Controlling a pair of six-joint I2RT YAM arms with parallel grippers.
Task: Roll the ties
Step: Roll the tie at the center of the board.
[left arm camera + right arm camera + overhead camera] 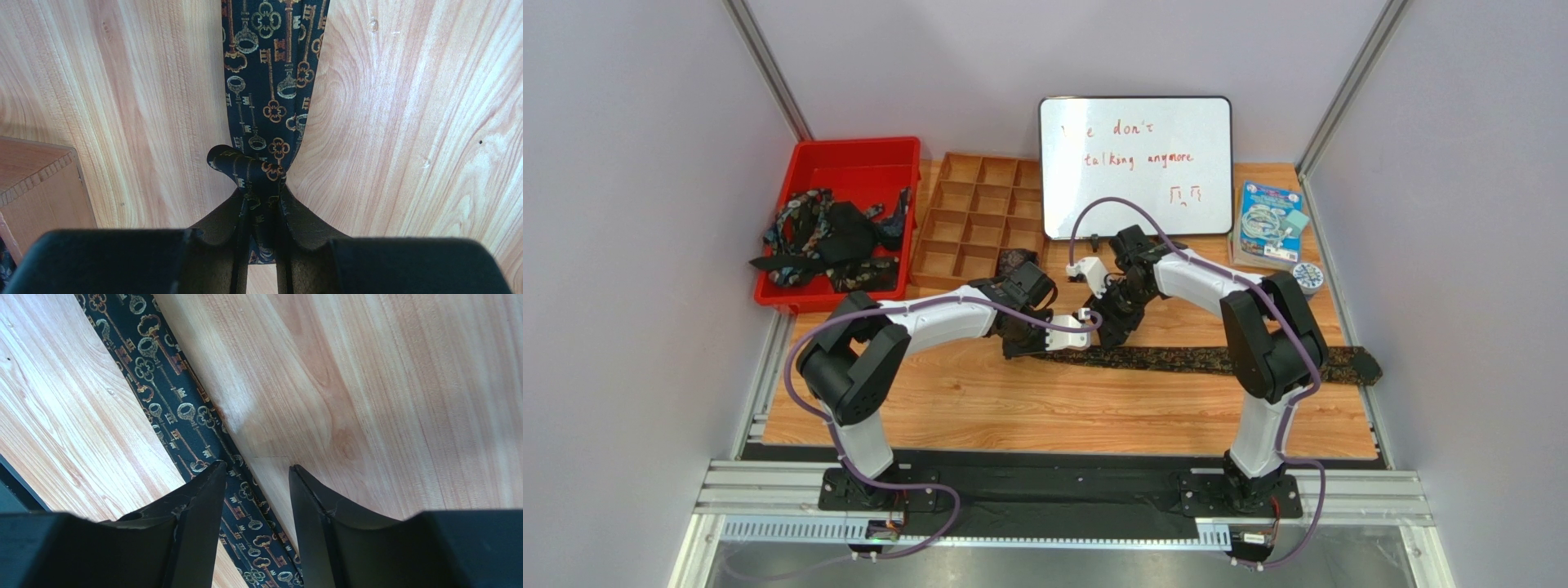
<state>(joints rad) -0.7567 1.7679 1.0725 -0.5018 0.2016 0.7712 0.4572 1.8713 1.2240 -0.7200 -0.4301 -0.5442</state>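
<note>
A dark tie patterned with gold keys lies stretched across the wooden table, its wide end at the right edge. My left gripper is shut on the tie's narrow left end. In the left wrist view the fabric is pinched and folded into a small curl right at the left gripper. My right gripper hovers just right of the left one. It stands open over the tie, with nothing between the fingers of the right gripper. More ties lie tangled in a red bin.
The red bin stands at the back left, with a wooden compartment tray beside it; a small dark coil sits in a near compartment. A whiteboard leans at the back. A blue box and a round object are at the right.
</note>
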